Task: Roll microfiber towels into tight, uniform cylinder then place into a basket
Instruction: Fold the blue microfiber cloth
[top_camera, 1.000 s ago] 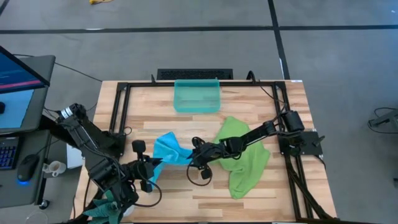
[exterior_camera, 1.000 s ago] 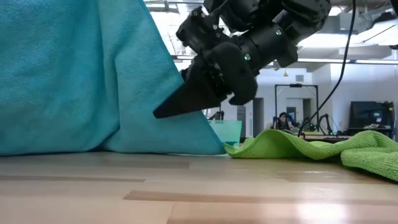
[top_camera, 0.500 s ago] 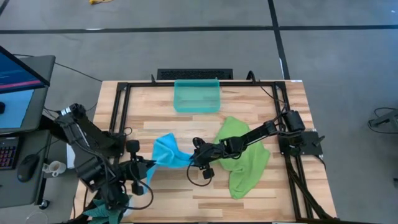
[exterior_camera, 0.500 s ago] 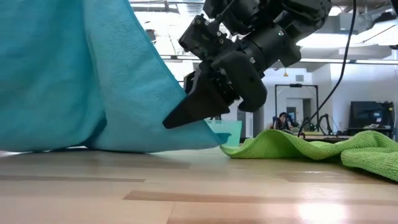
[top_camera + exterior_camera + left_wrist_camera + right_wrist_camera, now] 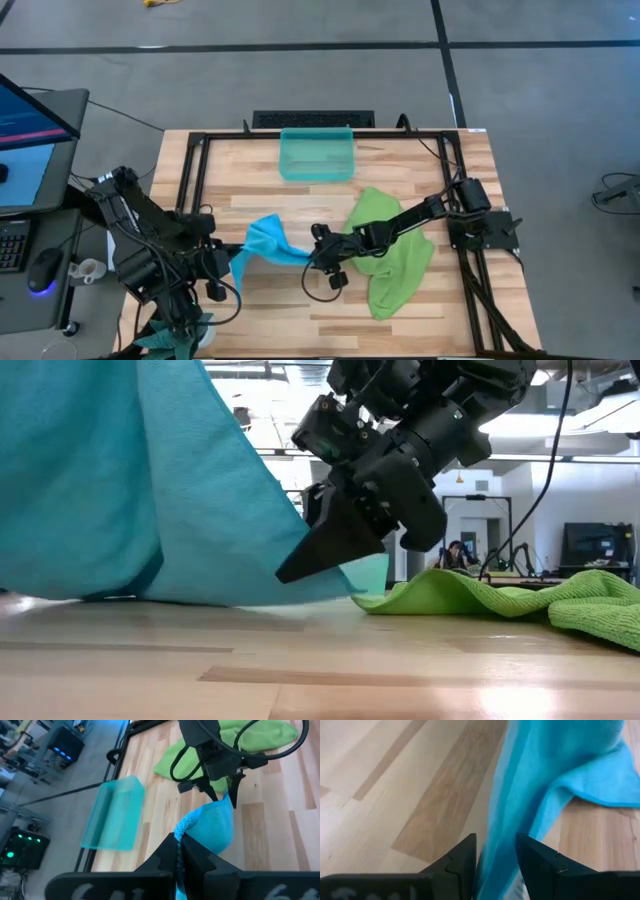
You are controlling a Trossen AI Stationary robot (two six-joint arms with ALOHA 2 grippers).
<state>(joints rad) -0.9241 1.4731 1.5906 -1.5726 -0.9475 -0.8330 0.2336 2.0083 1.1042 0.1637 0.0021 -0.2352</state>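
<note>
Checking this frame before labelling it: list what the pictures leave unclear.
- Low view: the sky-blue microfiber towel hides the left gripper and much of the see-through teal plastic basket.
- Right wrist view: whether the right gripper pinches the towel is unclear; cloth fills the gap.
- High view: the lime green microfiber towel is partly under the right arm.

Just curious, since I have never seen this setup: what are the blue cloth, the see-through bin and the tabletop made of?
Blue towel: soft, matte fabric, seemingly microfiber; fine nubby weave, drapes in folds. Basket: probably plastic, translucent teal; the wood shows through it. Table: light wood planks with visible grain and a slight sheen, framed by black rails, likely metal.
</note>
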